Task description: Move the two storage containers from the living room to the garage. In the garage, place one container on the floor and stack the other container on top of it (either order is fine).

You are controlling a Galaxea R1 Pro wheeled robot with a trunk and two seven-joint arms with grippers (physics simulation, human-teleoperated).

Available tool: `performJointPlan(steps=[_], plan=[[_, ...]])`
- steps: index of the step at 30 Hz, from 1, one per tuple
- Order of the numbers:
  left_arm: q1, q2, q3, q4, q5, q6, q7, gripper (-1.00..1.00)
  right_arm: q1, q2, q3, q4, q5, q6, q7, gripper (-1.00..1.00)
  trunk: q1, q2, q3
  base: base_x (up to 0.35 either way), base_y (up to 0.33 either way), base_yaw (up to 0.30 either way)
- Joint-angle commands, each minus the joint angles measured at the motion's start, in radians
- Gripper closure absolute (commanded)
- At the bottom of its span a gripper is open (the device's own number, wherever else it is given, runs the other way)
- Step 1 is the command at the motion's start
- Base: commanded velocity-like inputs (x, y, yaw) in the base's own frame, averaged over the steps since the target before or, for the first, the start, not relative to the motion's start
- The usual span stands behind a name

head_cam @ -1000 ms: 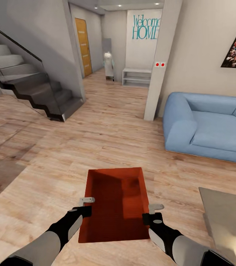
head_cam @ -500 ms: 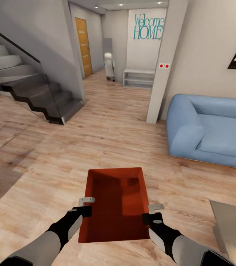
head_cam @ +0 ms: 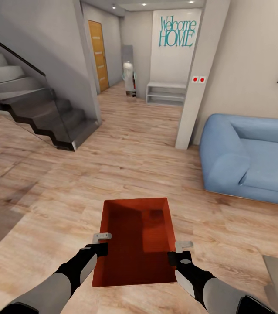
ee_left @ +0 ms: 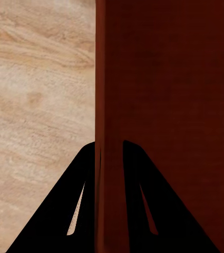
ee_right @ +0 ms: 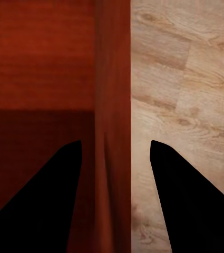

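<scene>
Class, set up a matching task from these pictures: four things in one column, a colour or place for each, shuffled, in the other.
Things:
1. storage container
2. sofa
3. staircase
4. Welcome HOME lettering

Descriptions:
A. blue, at the right
B. teal, on the far wall
C. orange-red, held between both hands
D. dark steps, at the left

Pairs: 1-C, 2-A, 3-D, 4-B

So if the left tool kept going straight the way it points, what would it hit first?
The left tool straddles the left wall of the orange bin, pointing down along it. Going straight on, its base would probably meet the wall's rim first; beyond the fingertips lies the wood floor, depth unclear.
</scene>
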Motion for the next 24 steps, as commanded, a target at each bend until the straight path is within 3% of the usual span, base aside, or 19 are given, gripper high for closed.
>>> performJointPlan(steps=[1,24], plan=[[-0.001,0.012,-0.024,-0.006,0.009,-0.024,0.014,1.00,-0.001,-0.001,0.010,0.008,-0.035,-0.002,-0.003,1.00,0.001,-0.002,-0.002,0.319,0.095,0.000],[-0.001,0.011,-0.024,-0.006,0.009,-0.024,0.014,1.00,-0.001,-0.001,0.010,0.008,-0.035,-0.002,-0.003,1.00,0.001,-0.002,-0.002,0.319,0.091,0.000]])
